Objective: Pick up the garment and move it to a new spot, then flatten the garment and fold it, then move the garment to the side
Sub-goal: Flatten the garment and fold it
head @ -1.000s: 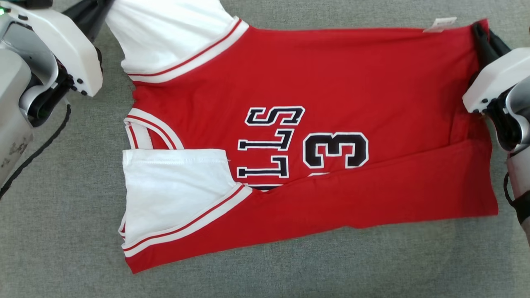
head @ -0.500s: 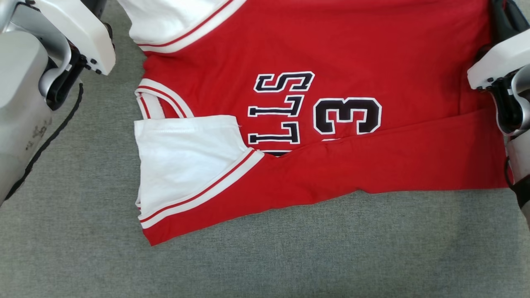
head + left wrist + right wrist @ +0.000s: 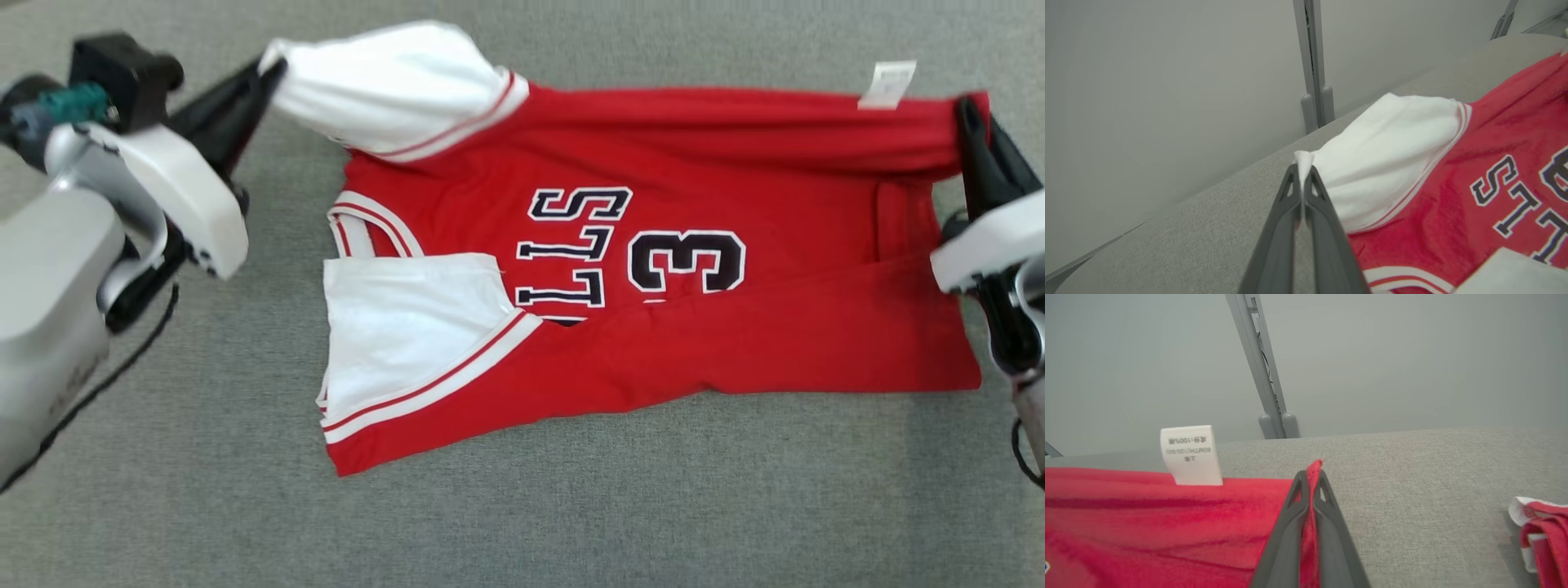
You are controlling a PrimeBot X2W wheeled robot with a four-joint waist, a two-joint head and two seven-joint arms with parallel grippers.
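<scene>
Nearest me, the folded-over near edge of the red cloth jersey with white sleeves (image 3: 653, 351) lies flat on the grey woven tabletop (image 3: 522, 531). Farther out, my left gripper (image 3: 1302, 173) is pinched tight on the far sleeve's white tip. My right gripper (image 3: 1312, 475) is clamped on the red far hem corner, beside a white care label (image 3: 1191, 455). A plain grey wall (image 3: 1147, 81) stands beyond.
</scene>
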